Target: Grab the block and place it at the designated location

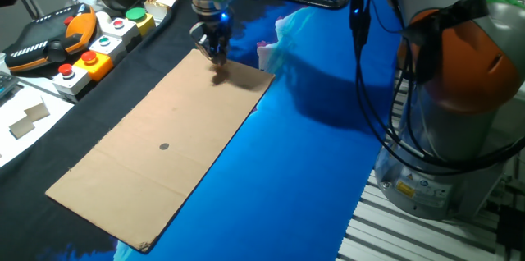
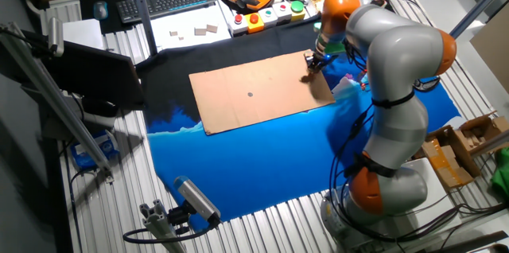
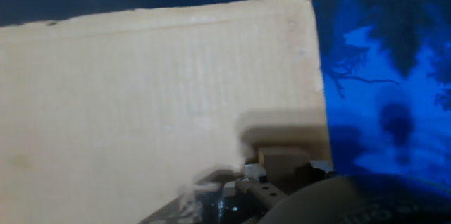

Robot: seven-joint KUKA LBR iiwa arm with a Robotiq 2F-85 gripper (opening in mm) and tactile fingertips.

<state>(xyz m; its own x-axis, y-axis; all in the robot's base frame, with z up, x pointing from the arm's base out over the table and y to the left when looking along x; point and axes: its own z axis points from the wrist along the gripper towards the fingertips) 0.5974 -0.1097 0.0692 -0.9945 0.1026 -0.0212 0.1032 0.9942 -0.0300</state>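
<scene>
Grasp step. The pincer point(image 1: 218, 53) hangs low over the cardboard sheet point(image 1: 156, 154) near its far corner, by the blue cloth point(image 1: 303, 171); the block point(image 3: 283, 160) sits between its fingers, which are closed on it. Next: lift and carry it to the designated location point(image 1: 164, 147), mid-sheet.

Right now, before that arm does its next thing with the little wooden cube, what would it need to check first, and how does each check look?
1. Pincer down at the far corner of the cardboard sheet: ok.
2. Cube sits between the fingers, as the hand view shows: ok.
3. Fingers actually pressing on the cube: ok.
4. Grey dot in plain sight and uncovered: ok.
5. Cardboard between pincer and dot bare of obstacles: ok.
6. Button boxes lie off the sheet, away from that path: ok.
</scene>
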